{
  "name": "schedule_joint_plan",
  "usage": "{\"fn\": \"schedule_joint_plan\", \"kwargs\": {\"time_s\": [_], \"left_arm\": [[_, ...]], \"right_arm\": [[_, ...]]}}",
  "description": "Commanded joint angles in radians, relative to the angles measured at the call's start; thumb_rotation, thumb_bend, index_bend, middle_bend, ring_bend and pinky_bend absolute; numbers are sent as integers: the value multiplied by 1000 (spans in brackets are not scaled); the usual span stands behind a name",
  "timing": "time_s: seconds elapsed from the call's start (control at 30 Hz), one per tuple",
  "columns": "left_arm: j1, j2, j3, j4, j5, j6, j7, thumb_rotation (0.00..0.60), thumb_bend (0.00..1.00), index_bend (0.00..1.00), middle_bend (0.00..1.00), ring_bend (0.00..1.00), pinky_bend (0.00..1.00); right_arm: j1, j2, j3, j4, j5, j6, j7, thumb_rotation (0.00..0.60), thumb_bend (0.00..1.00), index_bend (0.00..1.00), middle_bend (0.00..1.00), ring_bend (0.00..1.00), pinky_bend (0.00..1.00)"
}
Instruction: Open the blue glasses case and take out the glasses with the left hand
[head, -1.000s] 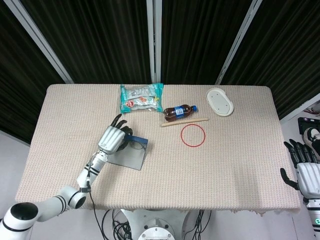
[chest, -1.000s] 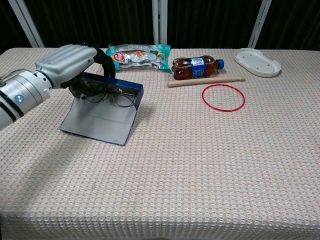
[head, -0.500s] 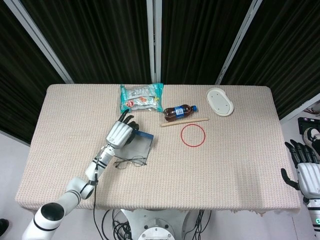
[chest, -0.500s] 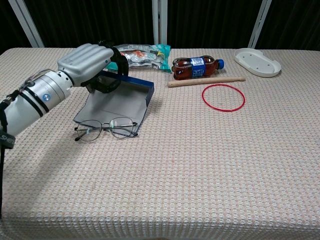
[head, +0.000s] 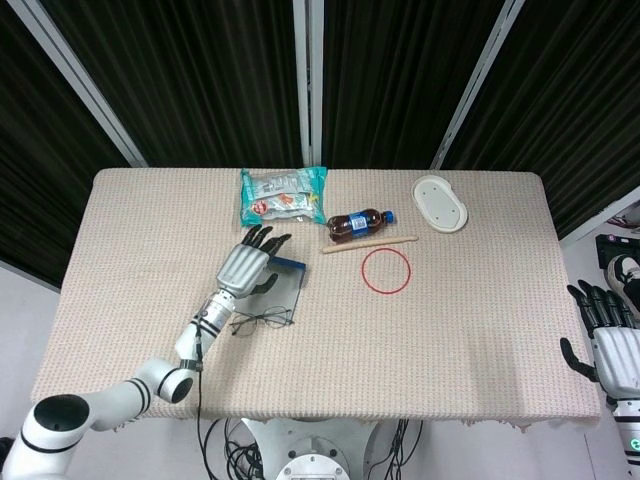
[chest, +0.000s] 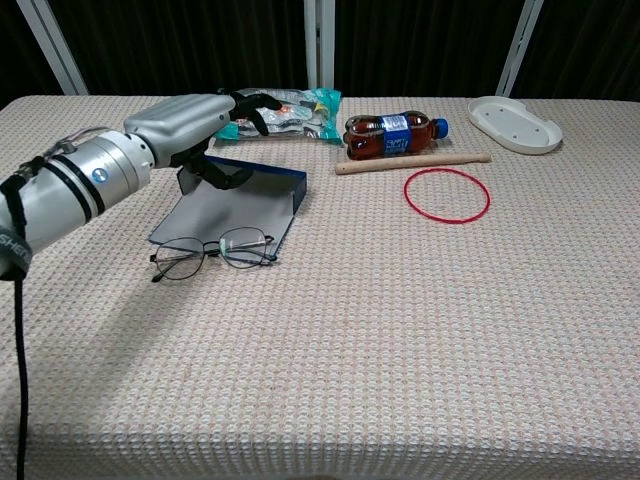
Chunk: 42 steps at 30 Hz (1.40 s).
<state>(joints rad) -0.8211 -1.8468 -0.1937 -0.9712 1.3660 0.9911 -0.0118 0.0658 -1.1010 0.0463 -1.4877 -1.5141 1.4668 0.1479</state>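
The blue glasses case (head: 278, 287) (chest: 235, 204) lies open on the table left of centre, its grey lid flat toward the front. The thin-framed glasses (head: 262, 321) (chest: 215, 252) lie across the lid's front edge, partly on the lid. My left hand (head: 247, 266) (chest: 195, 120) hovers over the case's back part with its fingers spread and holds nothing. My right hand (head: 606, 338) hangs open beyond the table's right edge and shows only in the head view.
A snack packet (head: 282, 194) (chest: 275, 111) lies behind the case. To its right are a drink bottle (head: 358, 223) (chest: 391, 133), a wooden stick (head: 368, 244) (chest: 412, 162), a red ring (head: 386, 270) (chest: 446, 194) and a white oval dish (head: 440, 203) (chest: 514, 123).
The glasses moved forward and now lie partly over the case's front edge. My left hand let go, spread its fingers and shifted a little over the case.
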Motion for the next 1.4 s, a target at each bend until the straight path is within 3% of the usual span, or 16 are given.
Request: {"fn": "schedule_joint_plan", "kwargs": {"time_s": [0.03,0.23,0.4,0.63,1.03,1.17,1.4], "left_arm": [[97,171,35,-338,-42,41,142,600,393,146,188,22,0],[146,214,126,-470,-10,64,248,600,331,122,157,5,0],[162,165,159,-437,7,85,349,600,215,50,93,0,0],[166,131,141,-405,-29,67,372,600,200,40,87,0,0],[159,164,107,-383,-110,22,445,600,200,81,87,0,0],[160,194,91,-407,-129,16,432,600,209,152,96,0,0],[141,219,80,-449,-146,-39,377,600,339,351,131,0,0]], "right_arm": [[2,-2,-1,3,-3,-3,1,600,361,0,51,0,0],[12,-8,-1,13,-6,-15,10,600,360,0,51,0,0],[16,-10,0,18,-9,-19,15,600,361,0,51,0,0],[15,-8,-1,19,-10,-16,18,600,361,0,51,0,0],[14,-9,-3,22,-4,-19,21,600,361,0,51,0,0],[14,-10,-3,21,-4,-20,20,600,361,0,51,0,0],[15,-11,-4,17,-5,-19,15,600,360,0,51,0,0]]}}
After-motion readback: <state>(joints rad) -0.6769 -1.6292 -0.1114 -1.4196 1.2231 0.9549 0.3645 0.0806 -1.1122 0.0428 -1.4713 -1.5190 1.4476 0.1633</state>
